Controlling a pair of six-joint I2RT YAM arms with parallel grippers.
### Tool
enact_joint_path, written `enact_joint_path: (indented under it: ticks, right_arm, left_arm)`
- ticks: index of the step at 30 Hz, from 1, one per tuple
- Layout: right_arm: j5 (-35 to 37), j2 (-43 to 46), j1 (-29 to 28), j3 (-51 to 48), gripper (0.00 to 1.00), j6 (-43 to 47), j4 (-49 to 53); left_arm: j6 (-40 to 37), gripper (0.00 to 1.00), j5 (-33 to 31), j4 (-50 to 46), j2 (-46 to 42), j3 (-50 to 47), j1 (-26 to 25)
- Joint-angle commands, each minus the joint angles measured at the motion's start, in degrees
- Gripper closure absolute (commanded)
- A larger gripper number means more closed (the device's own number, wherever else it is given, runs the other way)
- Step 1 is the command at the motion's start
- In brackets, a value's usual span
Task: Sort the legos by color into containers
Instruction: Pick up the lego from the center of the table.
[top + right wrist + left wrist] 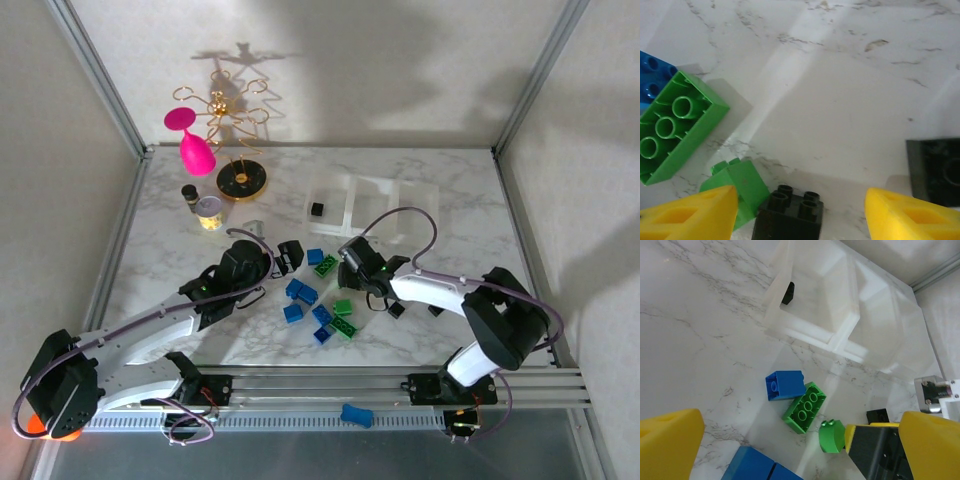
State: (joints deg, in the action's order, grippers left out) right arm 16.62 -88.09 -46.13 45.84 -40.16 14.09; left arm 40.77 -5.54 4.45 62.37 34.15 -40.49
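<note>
Desk (170, 260): white marble top inside a framed enclosure.

Left arm (150, 335): reaches from the near-left corner toward desk centre. Left gripper (290, 257) hangs at the left side of the loose legos. Left wrist view: its fingers (670, 445) are spread wide, nothing gripped.

Right arm (440, 290): folds in from the near-right corner toward centre. Right gripper (350, 262) sits low over the legos. Right wrist view: its fingers (690, 215) are spread, nothing gripped. 1 black square brick (788, 212) stands on the desk between them, with bare desk between it and 1 finger. 1 small green brick (737, 187), tilted, lies just beside the other finger.

Tray (375, 200): white, translucent, 3 compartments in a row, near the far edge, right of centre. 1 black lego (317, 209) lies in the left-end compartment.

Gold wire stand (235, 130) and pink goblet (190, 140): far-left corner. Yellow-labelled jar (209, 212): just nearer than the stand.

Loose legos, desk centre toward the near edge:
- green oblong brick (326, 265) touching a blue square brick (315, 256), between the 2 grippers
- blue cluster (300, 292) nearer the near edge
- 2 more green bricks (342, 307) beside the cluster
- 2 black bricks (397, 309) under the right arm
- 1 blue stray (356, 414) on the rail beyond the near edge
</note>
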Motion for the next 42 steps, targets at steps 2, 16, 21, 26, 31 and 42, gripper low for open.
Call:
enact_joint_path:
  ticks: [2,16,21,26,31,42]
  right_arm:
    - [2.3,2.8,-0.4,-1.1,0.33,-1.2,3.7]
    - [-3.8,3.8,-1.7,-1.9,0.39,1.9,2.2]
    - [-3.0,2.4,-1.7,-1.7,0.42,1.6,2.9]
    - [-2.4,0.7,-1.7,-0.6,0.44,2.3,2.3]
    - [-2.0,-1.4,-1.7,0.4,0.49,3.1,1.3]
    - [-0.9,-0.3,-1.7,1.1,0.62,4.1,2.6]
  left_arm:
    - [-0.2,0.0,-0.9,0.1,0.0,1.6,-0.6]
    - [0.4,0.0,-2.7,-0.6,-3.6,0.3,-0.6]
    - [0.5,0.0,-3.3,-2.3,-4.7,0.0,-0.6]
    - [0.7,0.0,-3.6,-1.9,-5.3,-0.6,-0.7]
    - [0.4,0.01,-3.9,-2.4,-5.1,-0.2,-0.6]
    - [0.3,0.0,-4.3,-2.4,-5.9,-0.4,-0.6]
